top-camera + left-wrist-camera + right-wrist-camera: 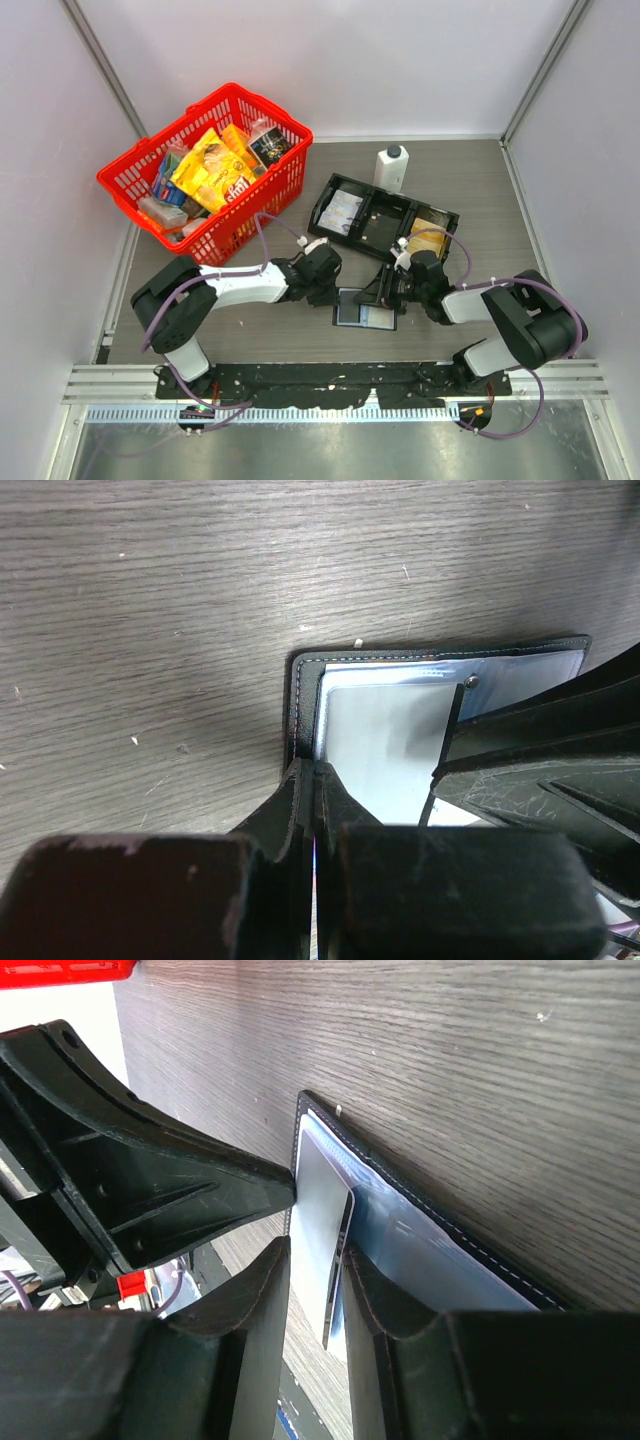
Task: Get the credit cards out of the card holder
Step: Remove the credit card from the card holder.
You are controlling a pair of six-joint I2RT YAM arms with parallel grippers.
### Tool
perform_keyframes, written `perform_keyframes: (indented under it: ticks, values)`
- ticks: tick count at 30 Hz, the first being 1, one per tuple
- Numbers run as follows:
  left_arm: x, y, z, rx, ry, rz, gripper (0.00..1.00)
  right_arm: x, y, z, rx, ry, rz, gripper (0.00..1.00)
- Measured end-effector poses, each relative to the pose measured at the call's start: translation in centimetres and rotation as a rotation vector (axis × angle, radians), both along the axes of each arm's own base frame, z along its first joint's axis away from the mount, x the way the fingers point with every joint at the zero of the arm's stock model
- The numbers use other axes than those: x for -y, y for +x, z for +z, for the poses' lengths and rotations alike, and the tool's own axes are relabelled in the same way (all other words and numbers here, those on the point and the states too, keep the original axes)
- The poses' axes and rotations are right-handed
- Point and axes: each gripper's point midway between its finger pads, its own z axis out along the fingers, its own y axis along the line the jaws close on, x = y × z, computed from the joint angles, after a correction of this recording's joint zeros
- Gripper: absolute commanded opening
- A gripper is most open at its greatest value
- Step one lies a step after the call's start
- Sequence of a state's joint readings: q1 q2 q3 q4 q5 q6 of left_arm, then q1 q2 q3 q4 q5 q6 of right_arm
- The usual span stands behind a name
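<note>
While the black card holder (362, 310) lies opened flat on the dark wood-grain bench (255, 335), near its front edge and between the two arms, both claws meet at it. The left claw (308, 780) is pressed together on the holder's left edge, pinching the black stitched cover at its far corner. The holder's inner face is light blue under a clear sleeve, and a pale grey credit card (322, 1225) lies in it. The right claw (315, 1250) comes in from the other side with its fingers slightly spread, and the grey card's edge stands in the gap between them. Whether either finger touches the card cannot be told. From the top camera the two claws sit just beside each other over the holder's far edge. Behind the holder, near it, lies a long black compartment tray (380, 222), and a white bottle with a black cap (391, 168) stands at the tray's far side. A red shopping basket (255, 210) full of packets sits at the far left.
</note>
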State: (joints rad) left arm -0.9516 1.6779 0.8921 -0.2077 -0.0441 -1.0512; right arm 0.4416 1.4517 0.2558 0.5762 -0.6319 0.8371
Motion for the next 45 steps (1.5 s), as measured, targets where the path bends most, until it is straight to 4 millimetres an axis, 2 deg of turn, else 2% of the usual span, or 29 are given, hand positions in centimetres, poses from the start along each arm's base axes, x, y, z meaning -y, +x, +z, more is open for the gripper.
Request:
perform_keyframes:
  ticks: [7, 20, 30, 45]
  values:
    - [0.0, 0.0, -0.1, -0.006, -0.007, 0.014, 0.00, -0.5, 0.1, 0.5, 0.007, 0.033, -0.005, 0.33]
    - [-0.1, 0.0, -0.1, -0.009, -0.015, 0.032, 0.00, -1.9, -0.7, -0.1, -0.011, 0.050, 0.029, 0.33]
    - [-0.1, 0.0, -0.2, -0.013, -0.016, 0.047, 0.00, -1.1, -0.8, 1.1, 0.012, 0.049, 0.045, 0.26]
    - [-0.1, 0.0, -0.2, -0.013, -0.017, 0.047, 0.00, 1.1, -0.8, 0.1, 0.005, 0.025, 0.038, 0.24]
